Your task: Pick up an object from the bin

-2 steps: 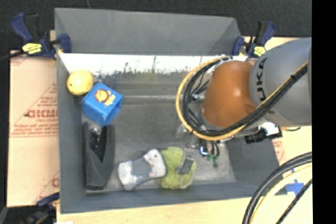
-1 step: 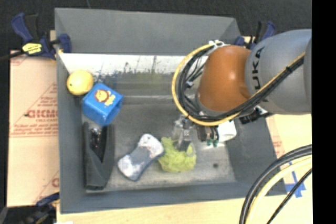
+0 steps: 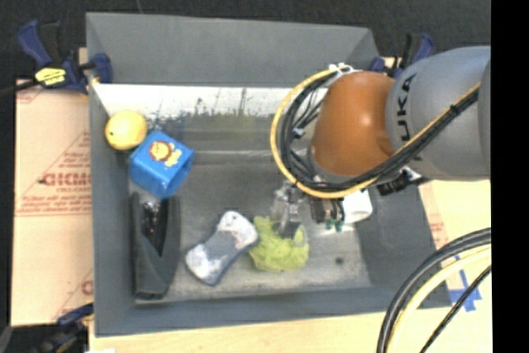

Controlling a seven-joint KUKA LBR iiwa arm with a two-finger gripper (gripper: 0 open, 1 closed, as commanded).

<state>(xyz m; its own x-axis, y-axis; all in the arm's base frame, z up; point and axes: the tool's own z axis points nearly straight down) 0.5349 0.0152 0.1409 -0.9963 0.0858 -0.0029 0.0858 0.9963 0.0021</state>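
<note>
My gripper reaches down under the orange wrist cover at the bin's front middle, its metal fingers pressed into the top of a crumpled yellow-green soft thing. Whether anything sits between the fingers is hidden. Right beside that green thing, to its left, lies a grey-blue and white soft toy, tilted.
A blue cube with a yellow face print and a yellow ball sit at the back left. A long black flat object lies along the left wall. The arm and its cables cover the bin's right side.
</note>
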